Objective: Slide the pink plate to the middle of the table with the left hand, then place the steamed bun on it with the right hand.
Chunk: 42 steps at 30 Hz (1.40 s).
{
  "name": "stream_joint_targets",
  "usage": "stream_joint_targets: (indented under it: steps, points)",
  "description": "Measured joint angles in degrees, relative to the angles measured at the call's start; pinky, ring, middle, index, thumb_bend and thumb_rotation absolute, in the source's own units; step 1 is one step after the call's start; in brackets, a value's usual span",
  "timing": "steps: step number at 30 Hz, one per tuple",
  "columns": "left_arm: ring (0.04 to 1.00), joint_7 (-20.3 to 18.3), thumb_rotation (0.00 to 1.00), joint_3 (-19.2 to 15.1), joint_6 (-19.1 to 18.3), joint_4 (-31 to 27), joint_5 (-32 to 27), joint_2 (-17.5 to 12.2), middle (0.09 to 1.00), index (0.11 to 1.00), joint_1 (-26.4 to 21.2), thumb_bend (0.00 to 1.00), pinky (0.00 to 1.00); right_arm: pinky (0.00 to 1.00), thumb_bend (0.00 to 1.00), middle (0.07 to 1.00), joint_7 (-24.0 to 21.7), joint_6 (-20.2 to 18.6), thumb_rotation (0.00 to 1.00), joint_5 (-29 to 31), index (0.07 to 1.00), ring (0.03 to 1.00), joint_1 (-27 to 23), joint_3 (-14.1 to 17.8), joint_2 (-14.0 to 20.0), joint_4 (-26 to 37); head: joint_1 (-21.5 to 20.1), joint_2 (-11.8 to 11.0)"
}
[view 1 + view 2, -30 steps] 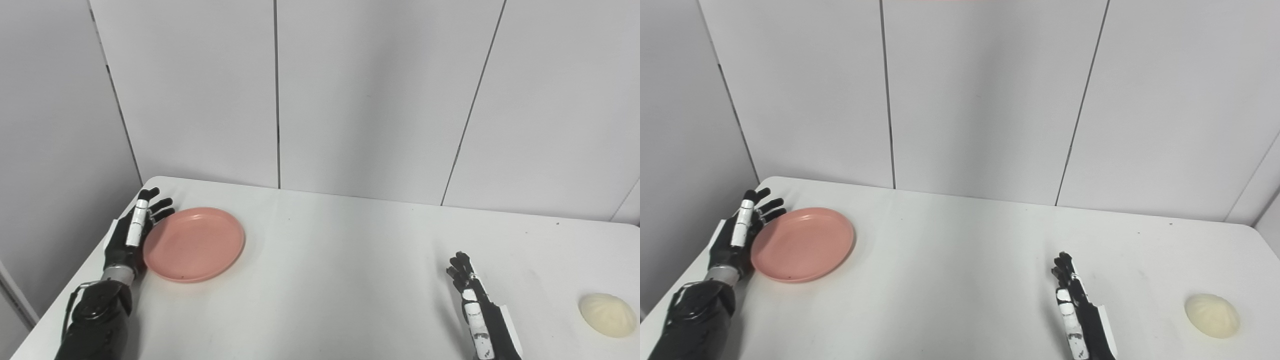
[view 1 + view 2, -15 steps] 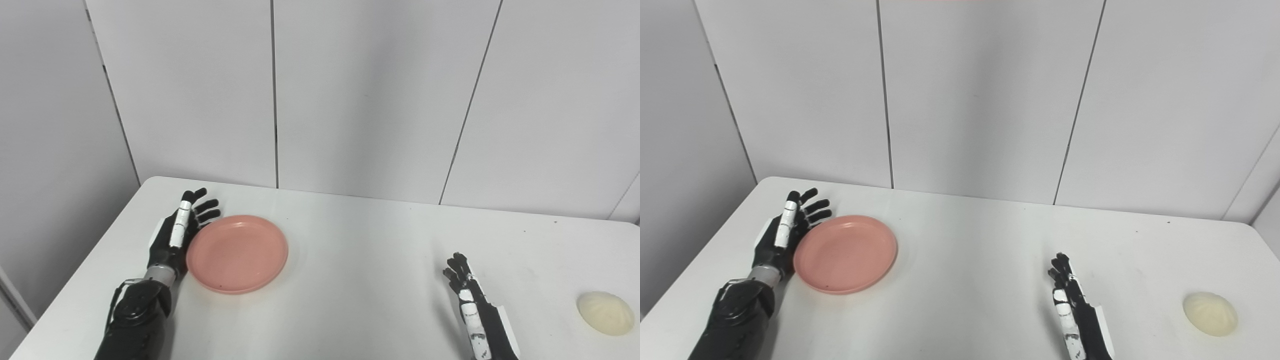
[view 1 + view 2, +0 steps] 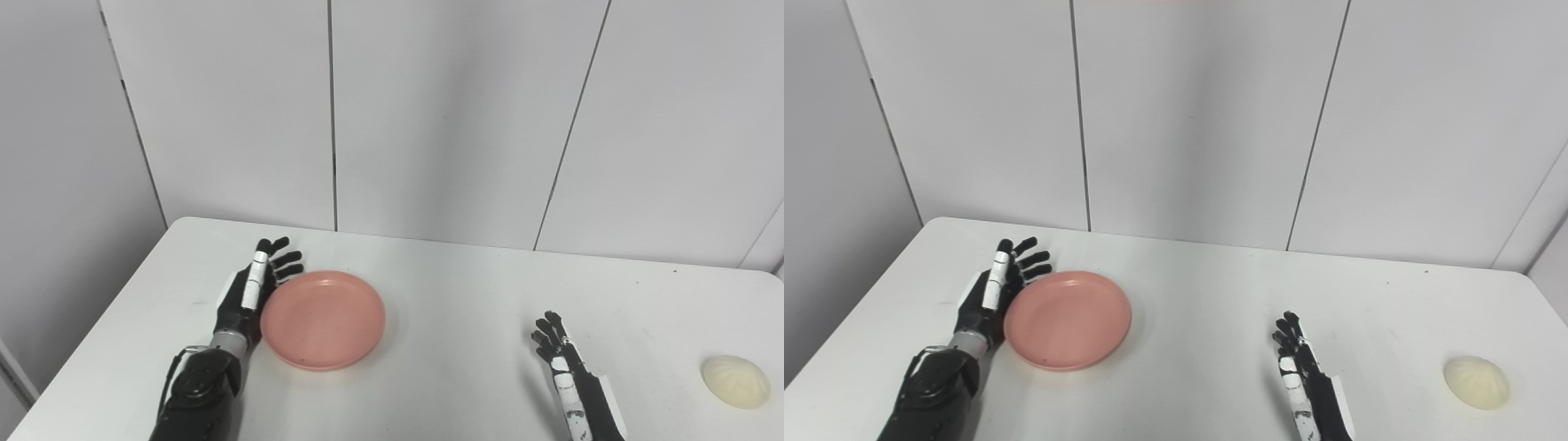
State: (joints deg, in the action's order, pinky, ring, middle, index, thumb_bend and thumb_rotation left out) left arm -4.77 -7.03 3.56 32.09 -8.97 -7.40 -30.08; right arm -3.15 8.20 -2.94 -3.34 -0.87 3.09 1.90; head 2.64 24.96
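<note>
left hand [image 3: 250, 293] flat, fingers spread, I'm pressing it against plate [image 3: 323, 320] rim at 9 o'clock | plate sitting left of table [image 3: 453, 318] centre | right hand [image 3: 566, 380] spread, holding nothing | bun [image 3: 735, 381] lying at its 3 o'clock, well apart

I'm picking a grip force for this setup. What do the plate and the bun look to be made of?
Plate: likely plastic or melamine, matte with a slight sheen; even pink colour, thin raised rim, no glaze glare. Bun: either soft steamed dough or a foam or plastic replica; pale cream, dull surface, faint pleats running to the top. The pictures cannot settle which.
</note>
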Motion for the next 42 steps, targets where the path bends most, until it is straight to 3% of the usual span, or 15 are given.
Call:
stream_joint_targets:
  steps: [8, 16, 26, 37, 42]
  points:
    - [0.805, 1.90, 1.00, 1.99, -3.15, -4.45, 1.64, 3.56, 0.814, 0.884, 1.38, 0.72, 0.78, 0.88, 0.46, 0.904, 0.22, -0.62, 1.00, -1.35, 0.931, 0.877, 0.01, -0.47, -0.69, 0.43, -1.85, 0.53]
    - [0.818, 3.58, 1.00, 3.28, -3.00, -5.37, 3.16, 6.58, 0.839, 0.905, 1.97, 0.72, 0.79, 0.88, 0.48, 0.911, 1.01, -0.62, 1.00, -2.37, 0.931, 0.874, 0.13, -0.65, -0.90, 0.65, -3.60, 1.32]
    - [0.842, 4.99, 0.99, 4.72, -2.34, -5.33, 4.34, 10.27, 0.856, 0.902, 2.01, 0.74, 0.83, 0.87, 0.50, 0.906, 1.75, -0.87, 1.00, -3.80, 0.926, 0.863, 0.25, -1.37, -1.20, 0.84, -8.87, 3.60]
    - [0.857, 5.25, 0.96, 4.35, -2.15, -5.78, 2.91, 12.39, 0.864, 0.910, 2.29, 0.71, 0.83, 0.86, 0.53, 0.915, 2.89, -3.10, 1.00, -6.25, 0.928, 0.876, 0.93, -2.13, -3.04, 1.75, -14.23, 4.22]
    - [0.860, 4.91, 0.96, 4.12, -3.08, -7.48, 1.67, 13.02, 0.859, 0.904, 3.23, 0.73, 0.83, 0.85, 0.52, 0.917, 3.13, -3.13, 1.00, -6.31, 0.933, 0.873, 1.52, -2.21, -3.59, 2.24, -14.68, 4.48]
